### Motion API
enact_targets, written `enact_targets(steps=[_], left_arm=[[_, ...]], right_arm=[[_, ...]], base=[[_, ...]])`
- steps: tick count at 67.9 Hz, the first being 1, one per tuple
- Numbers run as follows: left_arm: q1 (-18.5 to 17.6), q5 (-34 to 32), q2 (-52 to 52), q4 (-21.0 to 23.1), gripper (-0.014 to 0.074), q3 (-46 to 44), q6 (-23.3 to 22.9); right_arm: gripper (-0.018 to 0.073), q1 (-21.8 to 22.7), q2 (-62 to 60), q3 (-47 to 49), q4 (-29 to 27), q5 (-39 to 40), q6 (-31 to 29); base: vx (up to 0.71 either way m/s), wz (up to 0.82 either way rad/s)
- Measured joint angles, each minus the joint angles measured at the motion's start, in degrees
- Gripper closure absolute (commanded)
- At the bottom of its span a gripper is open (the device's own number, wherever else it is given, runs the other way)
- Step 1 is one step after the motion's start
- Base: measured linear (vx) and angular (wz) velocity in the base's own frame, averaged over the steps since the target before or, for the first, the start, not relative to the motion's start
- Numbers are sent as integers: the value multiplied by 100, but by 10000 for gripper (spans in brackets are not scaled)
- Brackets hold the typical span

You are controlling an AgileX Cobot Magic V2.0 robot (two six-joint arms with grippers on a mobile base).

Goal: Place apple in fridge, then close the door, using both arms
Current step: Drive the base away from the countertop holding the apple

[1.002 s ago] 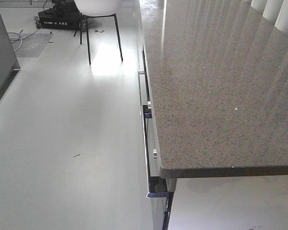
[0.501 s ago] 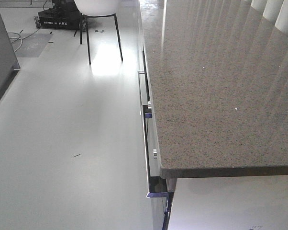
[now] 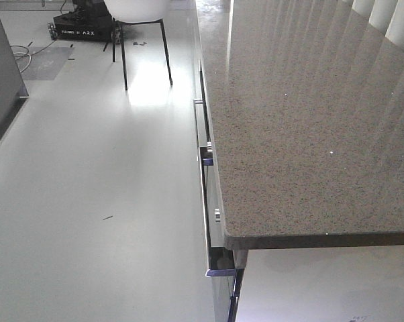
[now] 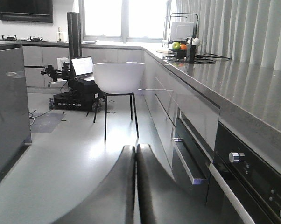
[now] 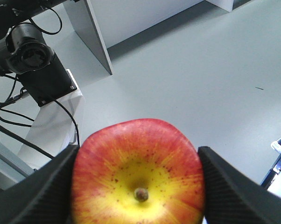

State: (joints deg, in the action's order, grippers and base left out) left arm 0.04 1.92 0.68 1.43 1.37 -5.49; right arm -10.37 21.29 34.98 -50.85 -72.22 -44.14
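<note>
The apple (image 5: 138,173), red with a yellow stem end, fills the lower part of the right wrist view. My right gripper (image 5: 138,153) is shut on it, one black finger pressing each side, held above the pale floor. In the left wrist view my left gripper (image 4: 135,147) is shut with nothing in it, its two dark fingers pressed together and pointing along the kitchen floor. The fridge and its door are out of view. Neither arm shows in the front view.
A long speckled grey countertop (image 3: 303,121) runs along the right, with drawers and an open drawer edge (image 3: 219,268) below. A white chair (image 4: 118,79) and a black wheeled base (image 4: 77,100) stand ahead. A grey cabinet block (image 4: 7,102) is at left.
</note>
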Motion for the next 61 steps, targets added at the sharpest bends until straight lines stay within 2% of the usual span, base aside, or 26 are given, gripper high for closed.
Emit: enact_targets(steps=[32,61], left_arm=[[0,0,0,0,603,0,0],[0,0,0,0,603,0,0]], right_arm=[[363,0,0,0,0,0,0],[363,0,-4,0,-27,0,0]], base=[[0,6],[1,42]])
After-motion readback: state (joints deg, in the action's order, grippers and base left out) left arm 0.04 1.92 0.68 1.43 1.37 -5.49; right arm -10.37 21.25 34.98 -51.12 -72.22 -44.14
